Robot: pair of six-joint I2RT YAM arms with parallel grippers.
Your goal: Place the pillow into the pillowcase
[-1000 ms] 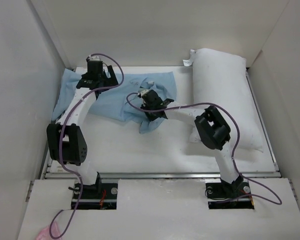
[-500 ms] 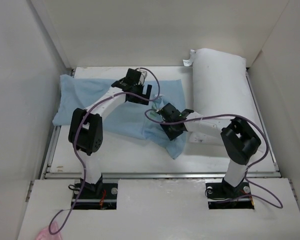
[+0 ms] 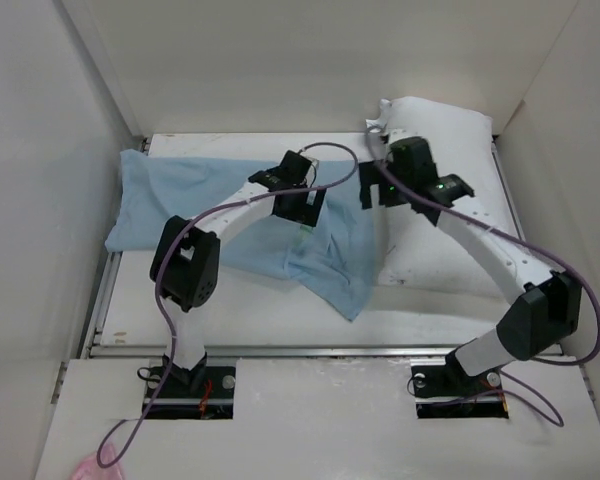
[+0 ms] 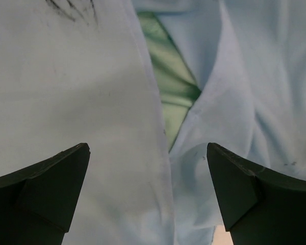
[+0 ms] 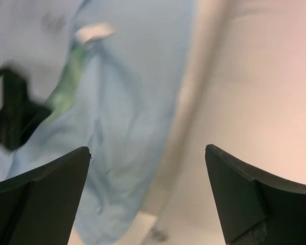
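Right gripper [image 3: 372, 190] just let go of the pillowcase [image 3: 210, 200] and swung to the pillow [image 3: 450, 135], jaws spread like the left gripper [image 3: 305, 208], so I guess grabbing the pillow is next.

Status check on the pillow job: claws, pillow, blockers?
Both open, empty: left claw over pillowcase, right claw above its edge by pillow. Pillow outside the case, to its right. No obstruction seen.

Pillowcase [image 3: 160, 190] just left of pillow [image 3: 462, 135]
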